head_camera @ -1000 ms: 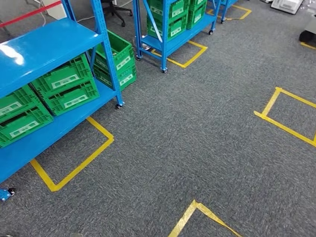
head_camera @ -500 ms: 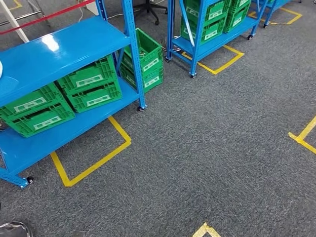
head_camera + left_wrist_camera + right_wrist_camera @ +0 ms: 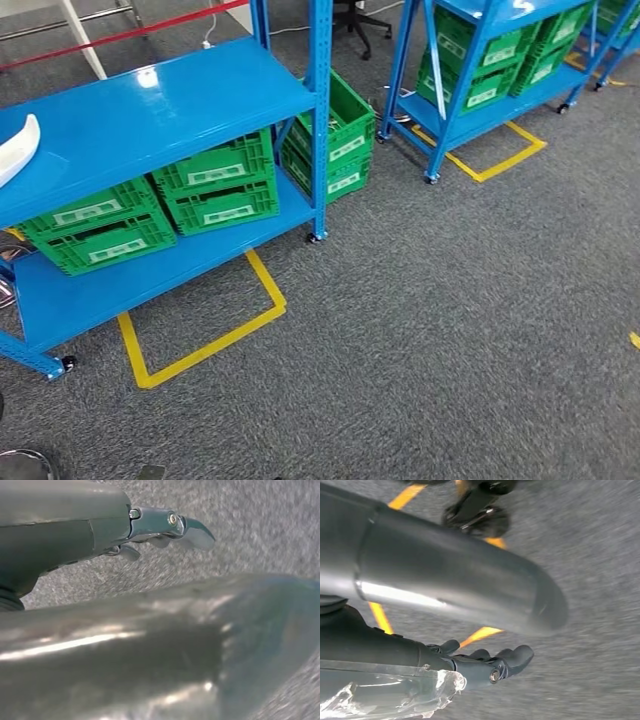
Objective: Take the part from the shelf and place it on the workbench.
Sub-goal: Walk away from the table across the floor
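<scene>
You saw a white part (image 3: 16,147) lying on the blue shelf (image 3: 173,95) above green crates (image 3: 215,185). Your left hand (image 3: 166,527) and right hand (image 3: 490,662) hung over carpet, fingers loose, grasping nothing.

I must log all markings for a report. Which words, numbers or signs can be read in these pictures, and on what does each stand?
No text can be read.
White labels on the green crates under the near shelf: too small and blurred.
Labels on the crates of the far shelf: also unreadable.
The yellow floor tape carries no words.
</scene>
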